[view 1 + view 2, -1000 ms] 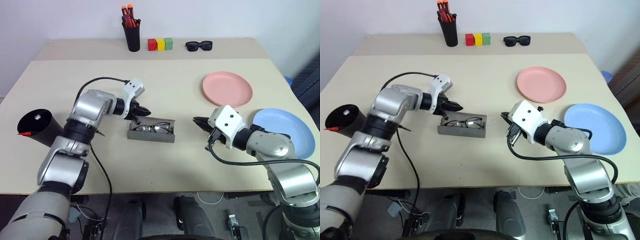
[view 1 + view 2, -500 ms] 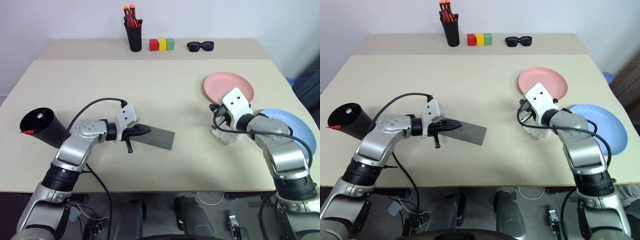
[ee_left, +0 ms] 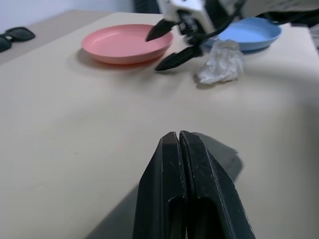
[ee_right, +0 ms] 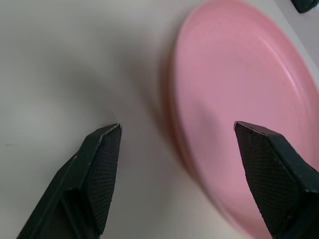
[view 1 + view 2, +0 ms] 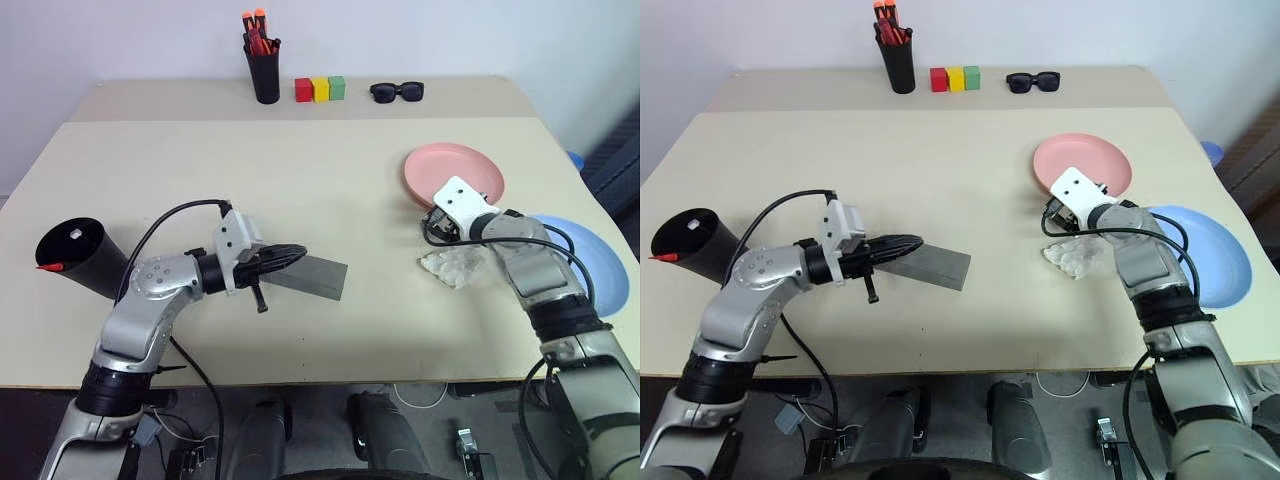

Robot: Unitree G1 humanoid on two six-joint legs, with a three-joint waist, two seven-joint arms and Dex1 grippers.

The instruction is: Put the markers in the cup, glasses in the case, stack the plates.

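The right gripper (image 4: 177, 174) stands with its two black fingers spread wide and nothing between them, one fingertip over bare tabletop, the other over the near rim of the salmon-pink round plastic plate (image 5: 455, 175). Just beside that wrist, on the side toward the robot, lies a crumpled clear plastic wrapper (image 5: 446, 266), and past it the light-blue round plate (image 5: 590, 258) sits at the table's right edge, apart from the pink one.

The left gripper (image 3: 178, 142) is pressed fully closed, empty, its tips over the near end of the grey felt-like rectangular glasses case (image 5: 310, 276), whose lid is down; whether they touch it cannot be told. The wire-framed glasses cannot be seen with the lid down.

At the left edge of the beige table (image 5: 300, 170) the wide black glossy cup (image 5: 80, 256) stands upright, a red marker tip (image 5: 47, 267) poking past its mouth and a pale marker end (image 5: 75, 234) showing inside.

Open tabletop stretches between case and plates. Along the far edge stand a tall black cylindrical pen holder (image 5: 265, 70) of orange-red pens, three small red, yellow and green blocks (image 5: 320, 89), and chunky black sunglasses (image 5: 397, 92).
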